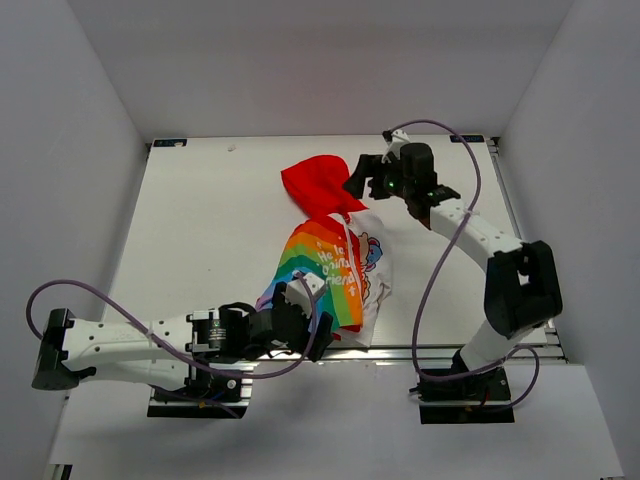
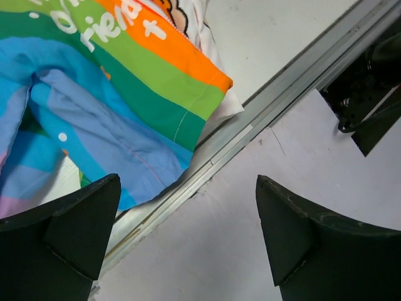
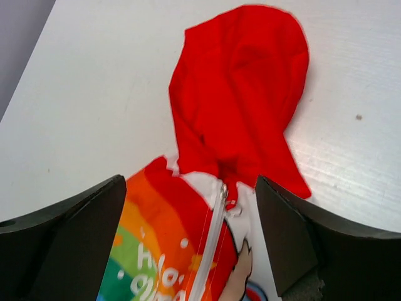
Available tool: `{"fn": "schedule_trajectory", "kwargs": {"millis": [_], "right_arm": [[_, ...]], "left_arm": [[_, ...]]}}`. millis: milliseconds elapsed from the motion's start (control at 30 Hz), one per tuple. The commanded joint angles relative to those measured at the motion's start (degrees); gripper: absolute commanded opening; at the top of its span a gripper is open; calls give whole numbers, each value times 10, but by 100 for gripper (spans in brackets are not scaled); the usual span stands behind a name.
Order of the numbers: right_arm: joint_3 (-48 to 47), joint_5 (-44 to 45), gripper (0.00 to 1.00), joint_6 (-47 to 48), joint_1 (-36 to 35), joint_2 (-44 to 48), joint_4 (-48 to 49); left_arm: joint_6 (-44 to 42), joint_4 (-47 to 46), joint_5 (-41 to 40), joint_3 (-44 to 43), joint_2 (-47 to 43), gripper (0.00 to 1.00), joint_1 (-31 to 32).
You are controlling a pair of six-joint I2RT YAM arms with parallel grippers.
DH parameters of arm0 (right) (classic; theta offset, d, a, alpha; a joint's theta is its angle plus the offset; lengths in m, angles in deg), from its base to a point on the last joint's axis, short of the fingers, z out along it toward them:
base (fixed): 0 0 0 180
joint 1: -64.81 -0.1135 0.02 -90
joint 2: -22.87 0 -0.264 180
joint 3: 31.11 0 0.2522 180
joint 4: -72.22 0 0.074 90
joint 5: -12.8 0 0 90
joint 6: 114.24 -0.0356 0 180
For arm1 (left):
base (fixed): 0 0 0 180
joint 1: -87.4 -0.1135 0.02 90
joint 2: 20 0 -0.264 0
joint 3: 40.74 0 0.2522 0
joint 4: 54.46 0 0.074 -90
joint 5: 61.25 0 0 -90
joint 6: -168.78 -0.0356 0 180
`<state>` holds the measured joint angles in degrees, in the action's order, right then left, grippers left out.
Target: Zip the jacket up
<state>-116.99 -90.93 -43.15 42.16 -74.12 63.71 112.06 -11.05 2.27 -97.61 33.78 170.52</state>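
Note:
The jacket [image 1: 335,265] lies on the table, red hood [image 1: 318,185] at the far end, rainbow front toward the near edge. In the right wrist view the white zipper [image 3: 210,251] is closed up to the collar, its metal slider [image 3: 223,192] just below the hood [image 3: 241,94]. My right gripper [image 1: 368,178] is open above the collar, holding nothing; in its own view [image 3: 191,244] the jaws straddle the zipper top. My left gripper [image 1: 305,335] is open and empty at the jacket's hem [image 2: 125,94]; in its own view [image 2: 188,238] the jaws hang past the table's edge rail.
A metal rail [image 2: 269,106] runs along the table's near edge [image 1: 440,350]. The hem overhangs this rail slightly. The right arm's base [image 1: 465,385] stands below the rail. White walls enclose the table on three sides.

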Motion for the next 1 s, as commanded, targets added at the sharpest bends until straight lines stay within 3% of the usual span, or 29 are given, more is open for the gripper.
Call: {"fn": "schedule_trajectory", "kwargs": {"millis": [0,100,233,267,333,367,400,433,533,633,967], "right_arm": [[44,-20,89,24,-8,69,6],[101,41,90,25,-8,133,-21],[162,133,89,-7,-6,206,-75],[177,167,89,-20,-4,228,-95],[190,230,89,-43,3,248,-140],[196,244,89,-61,7,267,-154],[207,265,89,-72,11,277,-177],[211,272,89,-80,19,285,-188],[221,305,89,-96,30,329,-226],[216,348,89,-95,31,355,-257],[249,389,89,-91,30,443,-258]], "left_arm": [[57,40,-39,-27,-10,98,1],[114,95,-110,-49,-12,98,-8],[131,101,-111,-61,-23,98,-114],[126,88,-89,-58,-24,98,-200],[106,51,-4,-55,-16,98,-295],[98,43,28,-58,11,98,-395],[87,36,61,-60,31,98,-447],[79,37,134,-67,54,98,-547],[58,79,222,-122,152,98,-693],[66,104,194,-158,181,98,-738],[68,73,196,-130,75,98,-745]]}}
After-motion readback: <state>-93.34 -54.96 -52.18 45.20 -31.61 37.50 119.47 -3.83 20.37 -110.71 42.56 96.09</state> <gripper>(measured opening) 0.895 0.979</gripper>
